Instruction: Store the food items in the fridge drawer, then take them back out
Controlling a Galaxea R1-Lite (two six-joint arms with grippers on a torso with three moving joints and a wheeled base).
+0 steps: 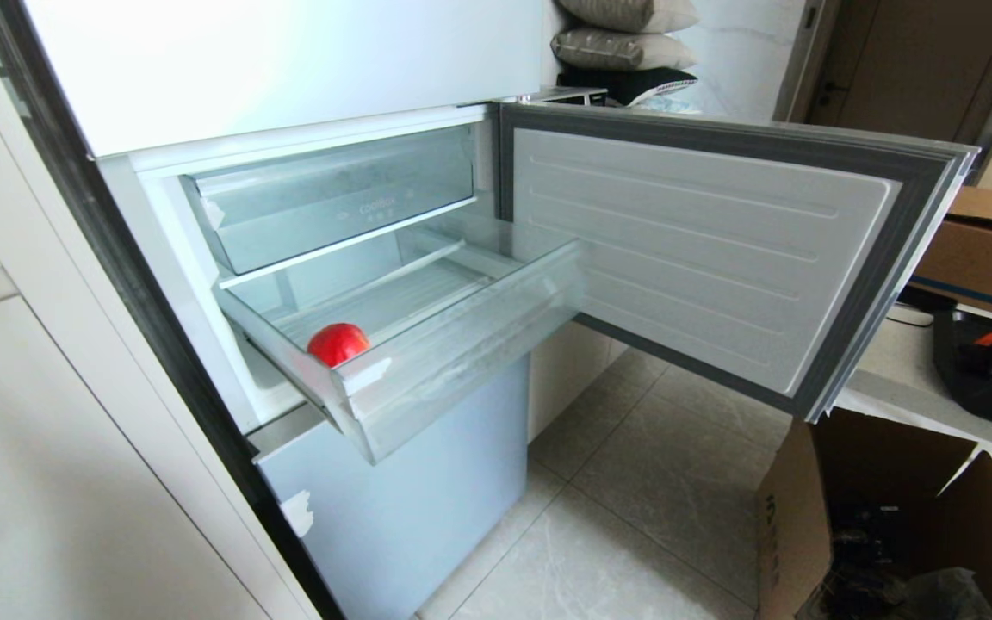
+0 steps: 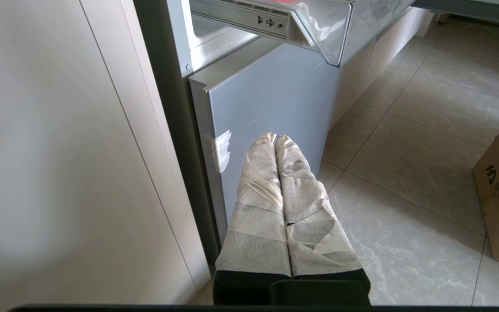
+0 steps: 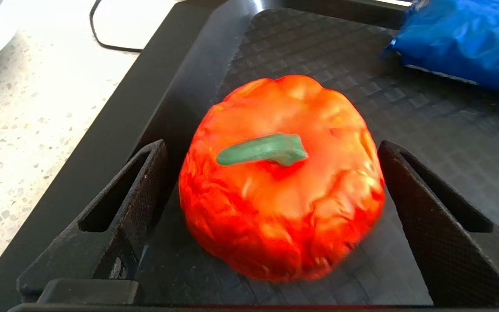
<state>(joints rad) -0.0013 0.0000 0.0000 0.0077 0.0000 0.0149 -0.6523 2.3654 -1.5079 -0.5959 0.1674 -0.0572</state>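
The fridge drawer (image 1: 470, 340) of clear plastic stands pulled out, and its corner also shows from below (image 2: 332, 34). One smooth red food item (image 1: 337, 343) lies in its front left corner. A second food item, orange-red, wrinkled and with a green stem (image 3: 275, 216), sits in a black tray (image 3: 301, 56). My right gripper (image 3: 271, 149) is open around it, one black finger (image 3: 124, 203) on each side, close to its flanks. My left gripper (image 2: 276, 138) is shut and empty, parked low in front of the lower fridge door (image 2: 275, 95).
The middle fridge door (image 1: 703, 250) hangs wide open to the right. A blue packet (image 3: 461, 43) lies in the tray's far corner. The tray (image 1: 978, 387) sits on a pale counter at the right. A cardboard box stands on the tiled floor.
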